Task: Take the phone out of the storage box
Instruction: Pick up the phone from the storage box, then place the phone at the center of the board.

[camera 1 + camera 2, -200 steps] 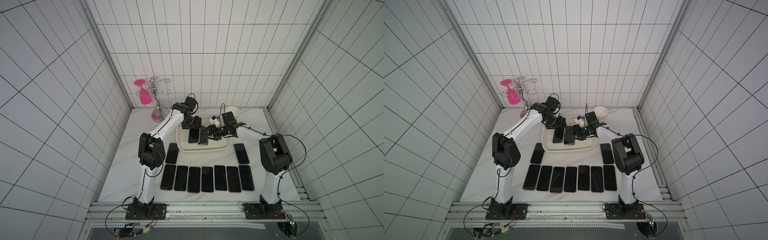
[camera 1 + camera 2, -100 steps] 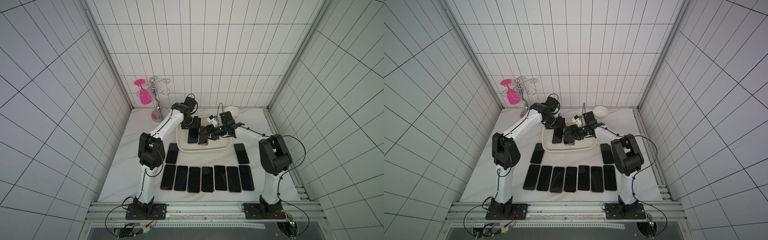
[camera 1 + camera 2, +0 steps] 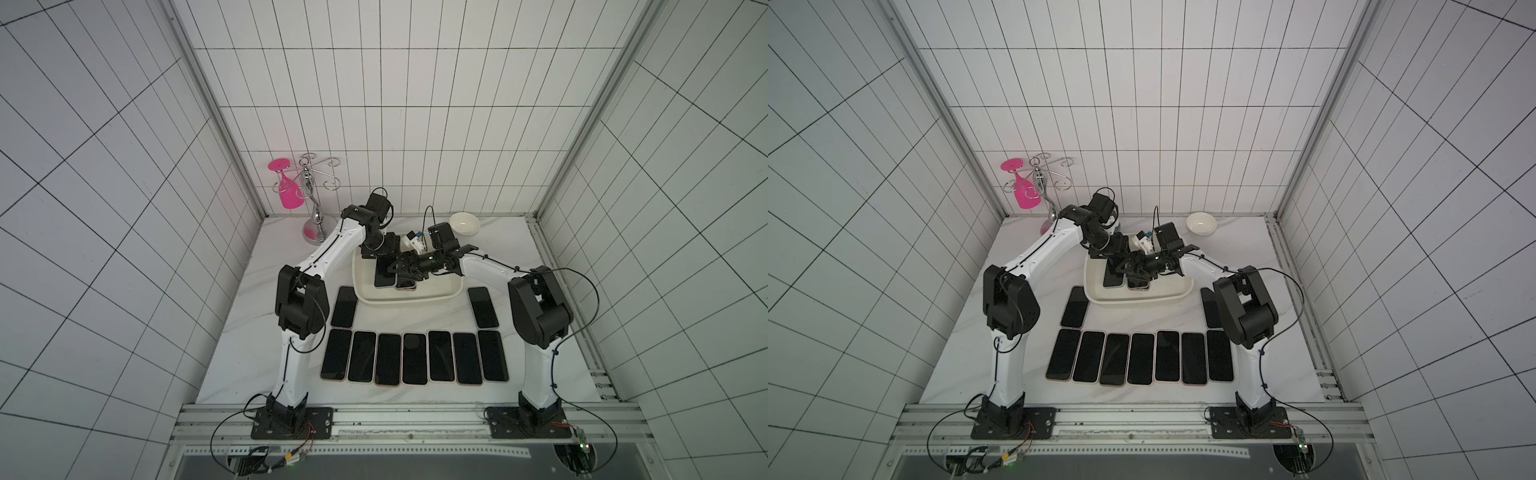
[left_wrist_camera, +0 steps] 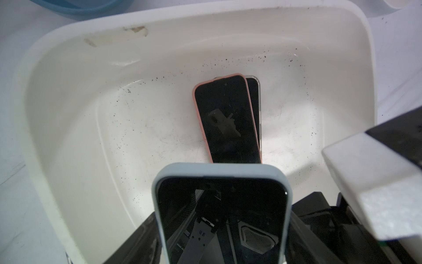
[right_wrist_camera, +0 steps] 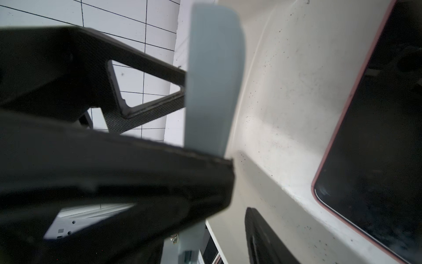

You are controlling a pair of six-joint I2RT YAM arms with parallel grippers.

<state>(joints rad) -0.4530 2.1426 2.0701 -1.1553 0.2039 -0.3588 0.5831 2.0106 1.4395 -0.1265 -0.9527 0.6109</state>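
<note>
Fingers of the left gripper pinch the grey-cased phone by its long edges. They hold it tilted, lifted off the floor of the storage box but not yet out of it; in both top views it is over the box. The fingers of the right gripper stand apart on both sides of the same phone. Whether they already press on it, I cannot tell.

Compared with one second ago, the right gripper has moved across the box toward the left gripper. The white bowl behind it was then half covered by the wrist and is now fully visible. The left arm is at the same place as before.

Beyond the lifted phone, a pink-cased phone lies flat on the box floor, on top of a third phone that shows only a thin strip. On the counter in front of the box lies a row of seven phones, side by side.
</note>
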